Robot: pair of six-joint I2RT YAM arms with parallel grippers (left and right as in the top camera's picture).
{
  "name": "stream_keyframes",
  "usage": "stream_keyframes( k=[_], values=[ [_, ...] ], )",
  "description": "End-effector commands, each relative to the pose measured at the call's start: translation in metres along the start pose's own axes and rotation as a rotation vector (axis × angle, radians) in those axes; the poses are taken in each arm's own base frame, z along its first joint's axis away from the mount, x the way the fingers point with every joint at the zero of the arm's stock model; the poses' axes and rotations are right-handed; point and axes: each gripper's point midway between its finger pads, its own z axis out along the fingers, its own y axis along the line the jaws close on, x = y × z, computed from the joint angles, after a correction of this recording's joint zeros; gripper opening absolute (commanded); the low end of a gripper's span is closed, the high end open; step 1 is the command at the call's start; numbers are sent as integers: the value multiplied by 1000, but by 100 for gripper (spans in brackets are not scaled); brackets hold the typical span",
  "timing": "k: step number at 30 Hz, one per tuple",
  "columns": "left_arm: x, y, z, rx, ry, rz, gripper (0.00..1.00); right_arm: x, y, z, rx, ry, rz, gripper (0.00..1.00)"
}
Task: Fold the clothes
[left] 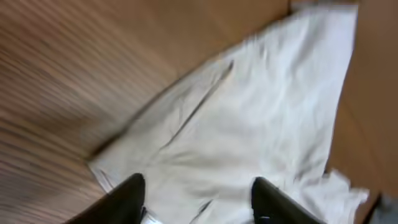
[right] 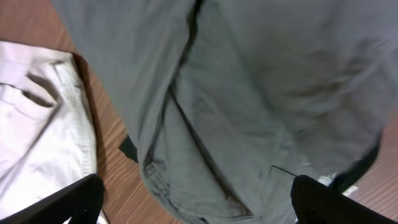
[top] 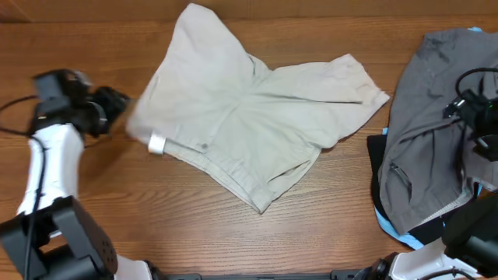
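The clothes, a pair of light beige shorts, lie spread and rumpled mid-table, one leg pointing to the far edge and one to the right. The waistband runs along the near left side, with a small white tag at its left end. My left gripper hovers just left of that waistband corner. In the left wrist view this gripper is open, with the blurred shorts lying below and ahead of its fingers. My right gripper is open wide above a grey garment, away from the shorts.
The grey garment lies heaped at the right side on top of black cloth and light blue cloth. My right arm hangs over this pile. Bare wooden table surrounds the shorts.
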Motion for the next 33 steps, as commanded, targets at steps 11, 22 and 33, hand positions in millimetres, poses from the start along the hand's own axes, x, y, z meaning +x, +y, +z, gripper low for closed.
stream_keyframes(
  k=[11,22,33],
  values=[
    [197,-78,-3,31,601,175,87,41,81,21,-199,111,-354,77],
    [373,-106,18,-93,868,255,80,65,88,66,-148,228,-399,85],
    [428,-75,41,-233,1003,219,48,74,77,84,-116,255,-395,89]
  ],
)
